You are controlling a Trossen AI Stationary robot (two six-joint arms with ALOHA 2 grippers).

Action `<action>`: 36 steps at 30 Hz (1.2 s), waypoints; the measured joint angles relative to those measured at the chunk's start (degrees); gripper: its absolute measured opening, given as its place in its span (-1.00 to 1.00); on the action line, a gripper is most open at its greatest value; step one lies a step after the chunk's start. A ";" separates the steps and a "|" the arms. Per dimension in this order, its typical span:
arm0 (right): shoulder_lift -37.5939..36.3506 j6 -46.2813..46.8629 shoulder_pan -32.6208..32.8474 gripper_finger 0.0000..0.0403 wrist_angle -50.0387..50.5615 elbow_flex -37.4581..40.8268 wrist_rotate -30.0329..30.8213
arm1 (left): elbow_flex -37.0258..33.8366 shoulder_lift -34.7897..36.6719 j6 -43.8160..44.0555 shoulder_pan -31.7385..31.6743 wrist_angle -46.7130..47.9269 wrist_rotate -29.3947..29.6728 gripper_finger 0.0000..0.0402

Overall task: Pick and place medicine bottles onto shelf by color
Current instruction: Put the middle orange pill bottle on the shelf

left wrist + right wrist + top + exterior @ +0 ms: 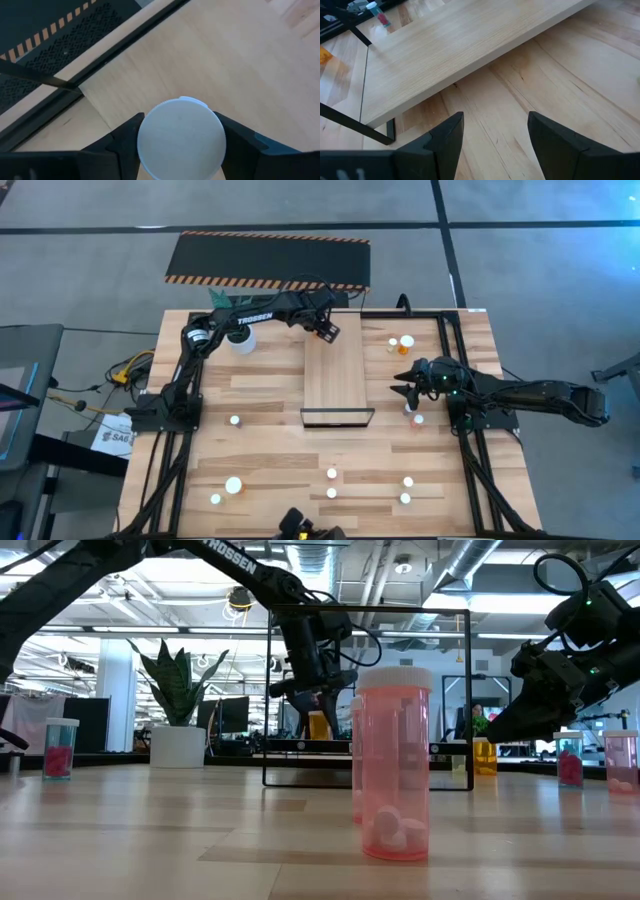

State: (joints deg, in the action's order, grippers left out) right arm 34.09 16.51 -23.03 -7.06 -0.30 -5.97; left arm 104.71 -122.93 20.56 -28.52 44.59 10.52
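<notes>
While the left gripper [327, 330] reaches over the far end of the shelf [338, 385], its two dark fingers [125, 142] are clamped on either side of a medicine bottle with a round white cap [181, 138], seen from directly above in the left wrist view, with the pale wood of the shelf beneath it. From table height the same gripper [318, 690] hangs above the shelf's thin black frame [468, 690], and an orange bottle [318, 725] shows just beneath it. To the right of the shelf, the right gripper [404, 390] hovers over the tabletop [260, 430] with its fingers [445, 137] spread apart and nothing between them; its wrist view shows the long edge of the shelf running just beyond them and a small bottle [379, 16] with red contents farther off. Other white-capped bottles stand scattered on the table: a pair [400, 343] near the far right corner, two [417, 419] just beside the right arm's base, one [235, 420] near the left arm's base, and several along the near edge [332, 483]. A large translucent pink bottle [395, 765] stands closest to the low camera. A white pot [241, 340] with a green plant sits on the table near the left arm, and a black mat with striped yellow-black edges [268, 260] lies on the floor beyond the table.
</notes>
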 joint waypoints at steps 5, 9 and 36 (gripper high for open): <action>0.01 0.01 0.00 0.22 0.01 -0.02 0.00 | 0.01 0.00 0.02 -0.43 -0.02 -0.13 -0.01; 0.02 0.00 0.00 0.22 0.01 -0.02 0.00 | 0.00 0.00 0.04 -0.47 -0.45 0.29 -0.01; 0.02 0.02 0.00 0.22 0.01 -0.02 0.02 | 2.41 0.05 0.13 -0.05 3.67 0.18 0.53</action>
State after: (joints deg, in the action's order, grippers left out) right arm 34.11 16.53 -23.03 -7.05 -0.32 -5.96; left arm 107.11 -122.89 20.69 -28.57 48.26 10.70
